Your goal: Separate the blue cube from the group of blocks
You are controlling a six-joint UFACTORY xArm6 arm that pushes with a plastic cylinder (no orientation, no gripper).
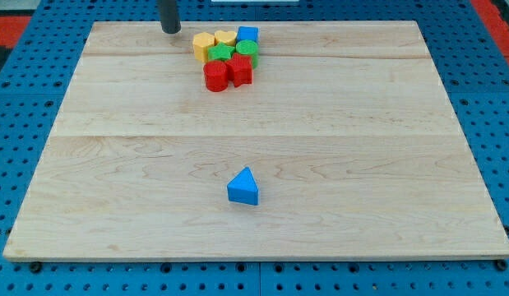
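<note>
The blue cube (248, 34) sits at the top right corner of a tight group of blocks near the view's top. Touching it are a yellow heart-shaped block (225, 39) on its left and a green round block (246, 48) below. The group also holds a yellow block (204, 44), a green star-like block (221, 54), a red round block (215, 76) and a red star-like block (239, 71). My tip (171, 30) is at the board's top edge, left of the group and a short gap from the yellow block.
A blue triangular block (244, 187) lies alone in the lower middle of the wooden board (114, 164). A blue pegboard (24, 99) surrounds the board.
</note>
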